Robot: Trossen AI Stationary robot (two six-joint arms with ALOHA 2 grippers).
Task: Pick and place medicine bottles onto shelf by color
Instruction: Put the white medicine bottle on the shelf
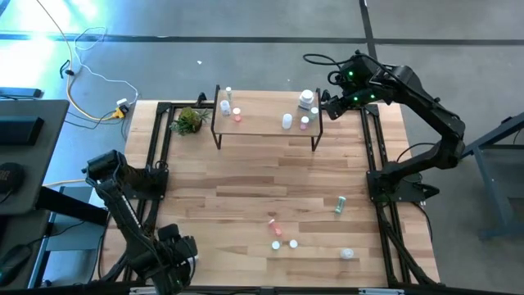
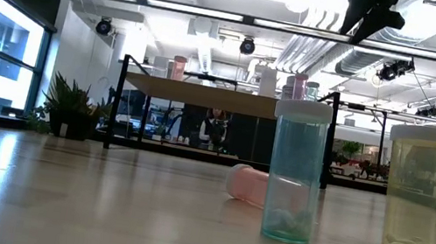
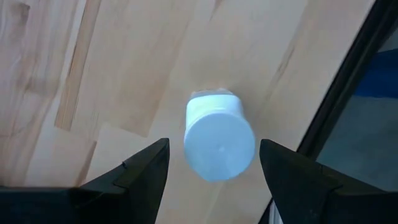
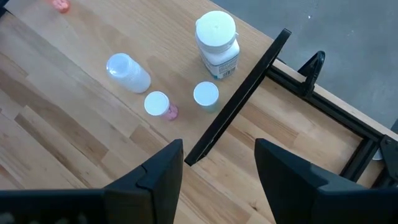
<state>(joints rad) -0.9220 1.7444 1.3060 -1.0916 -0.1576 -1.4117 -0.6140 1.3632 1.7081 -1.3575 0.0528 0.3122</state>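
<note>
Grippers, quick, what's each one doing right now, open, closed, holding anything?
Left gripper: open, empty, a white bottle between its fingers.
Right gripper: open, empty, over the shelf.

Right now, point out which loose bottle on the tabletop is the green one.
The green bottle lies alone nearest the table's right edge, short of the shelf. The other loose bottles cluster nearer the front and look pink or white.

The whole table (image 1: 246, 205) is seen from straight overhead. It is crossed at tabletop level, close behind two bottles. The shelf (image 1: 266, 119) is shared with the right wrist view (image 4: 93, 112).
</note>
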